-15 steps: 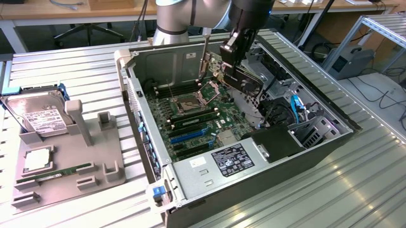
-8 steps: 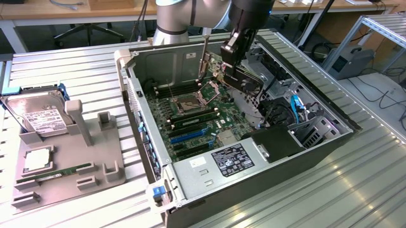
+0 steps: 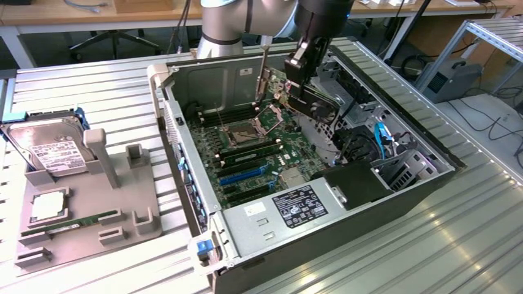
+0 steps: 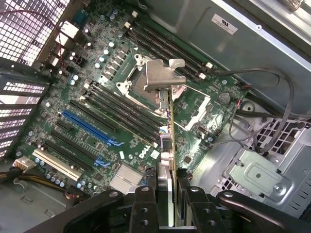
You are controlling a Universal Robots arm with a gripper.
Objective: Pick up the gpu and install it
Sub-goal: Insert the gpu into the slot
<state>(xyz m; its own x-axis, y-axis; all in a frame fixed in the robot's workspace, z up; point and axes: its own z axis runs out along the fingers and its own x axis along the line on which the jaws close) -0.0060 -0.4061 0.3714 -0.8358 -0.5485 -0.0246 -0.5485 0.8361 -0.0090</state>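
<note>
Ribbed metal table (image 3: 98, 92) carries an open computer case (image 3: 327, 214) in the exterior view. Above its motherboard (image 3: 245, 153), the gripper (image 3: 304, 73) hangs inside the case, clamped on the gpu (image 3: 317, 107), whose black cooler face shows. In the wrist view the gpu (image 4: 167, 126) appears edge-on, a thin green board pinched between the fingers (image 4: 146, 204). Its long axis runs crosswise to them, roughly level above the board, with the silver bracket (image 4: 160, 73) at the far end over the processor socket (image 4: 133, 87).

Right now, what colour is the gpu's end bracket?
The end bracket is silver; clearest in the wrist view.
</note>
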